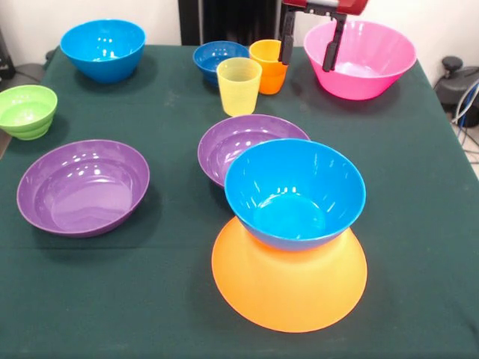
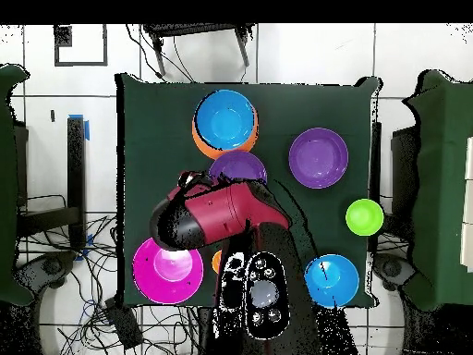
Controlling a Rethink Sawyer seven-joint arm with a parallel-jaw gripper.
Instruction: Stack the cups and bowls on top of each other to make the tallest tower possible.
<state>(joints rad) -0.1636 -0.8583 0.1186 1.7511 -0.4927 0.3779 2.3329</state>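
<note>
The tower is a wide yellow-orange bowl (image 1: 288,288), upside down, with a bright blue bowl (image 1: 296,191) upright on it; from overhead the blue bowl (image 2: 225,120) covers most of the base. The translucent yellow cup (image 1: 239,84) and the orange cup (image 1: 267,66) stand at the far middle, beside a small dark blue bowl (image 1: 219,58). My gripper (image 1: 310,43) hangs open and empty above the gap between the orange cup and the large pink bowl (image 1: 367,60). In the overhead view the red arm (image 2: 212,217) hides the gripper.
One purple bowl (image 1: 243,142) sits just behind the tower, touching or nearly touching it. Another purple bowl (image 1: 82,187) is at the left. A small green bowl (image 1: 28,111) is at the left edge. A second bright blue bowl (image 1: 102,48) is at the far left corner.
</note>
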